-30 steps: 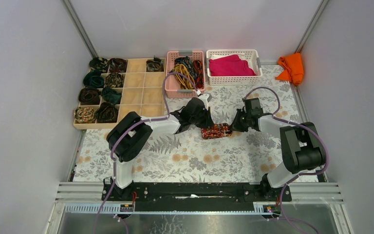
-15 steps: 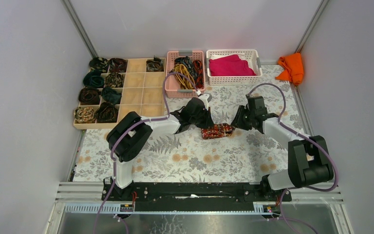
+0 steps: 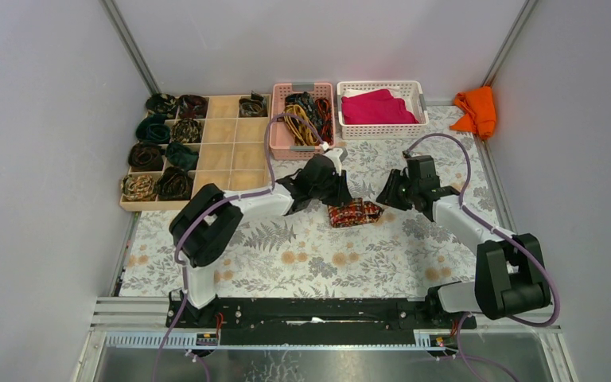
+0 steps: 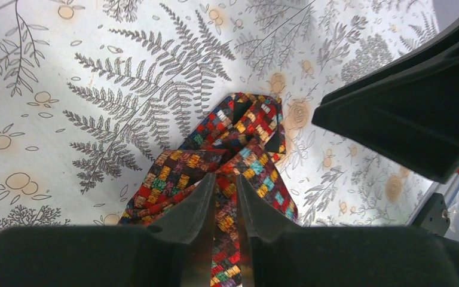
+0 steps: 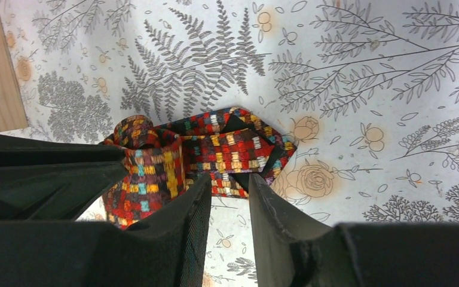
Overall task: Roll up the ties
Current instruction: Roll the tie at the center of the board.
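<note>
A rolled tie in a red, orange and dark check lies on the flowered tablecloth between my two grippers. My left gripper stands at its left end. In the left wrist view the tie spreads ahead of that gripper, whose jaws are slightly parted with a strip of its fabric in the narrow gap. My right gripper is just right of the roll. In the right wrist view it is open with the tie's edge showing between its fingertips, and tablecloth further back in the gap.
A wooden divided tray at the back left holds several rolled ties. A pink basket of loose ties and a white basket with a magenta cloth stand behind. An orange cloth lies at the back right corner.
My right gripper has opened and lifted off the tie, its arm swinging outward. My left jaws have parted a little. The roll stays in place.
</note>
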`<action>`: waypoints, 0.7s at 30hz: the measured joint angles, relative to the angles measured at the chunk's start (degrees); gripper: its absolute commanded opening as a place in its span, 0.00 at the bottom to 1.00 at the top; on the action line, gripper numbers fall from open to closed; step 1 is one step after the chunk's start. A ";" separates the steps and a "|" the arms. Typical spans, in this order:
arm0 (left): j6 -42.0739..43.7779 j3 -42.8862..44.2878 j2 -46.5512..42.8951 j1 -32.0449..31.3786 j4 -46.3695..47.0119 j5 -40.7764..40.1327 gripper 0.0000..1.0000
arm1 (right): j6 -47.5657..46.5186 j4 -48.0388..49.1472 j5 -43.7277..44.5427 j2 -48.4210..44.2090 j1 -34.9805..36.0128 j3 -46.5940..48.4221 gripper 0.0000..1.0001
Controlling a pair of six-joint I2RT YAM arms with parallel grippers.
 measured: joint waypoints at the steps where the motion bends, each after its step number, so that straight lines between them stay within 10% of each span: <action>1: 0.02 0.33 -0.46 0.00 -0.44 0.00 0.28 | -0.02 0.00 -0.13 -0.37 0.17 -0.02 0.37; 13: 0.26 1.11 -3.43 0.00 -1.95 -1.18 0.30 | -1.01 -0.35 1.42 -3.50 2.95 -0.02 0.38; 21: -5.09 -8.28 -15.41 5.20 -2.95 -8.76 0.29 | -3.30 -4.96 12.87 -4.63 17.35 4.96 0.46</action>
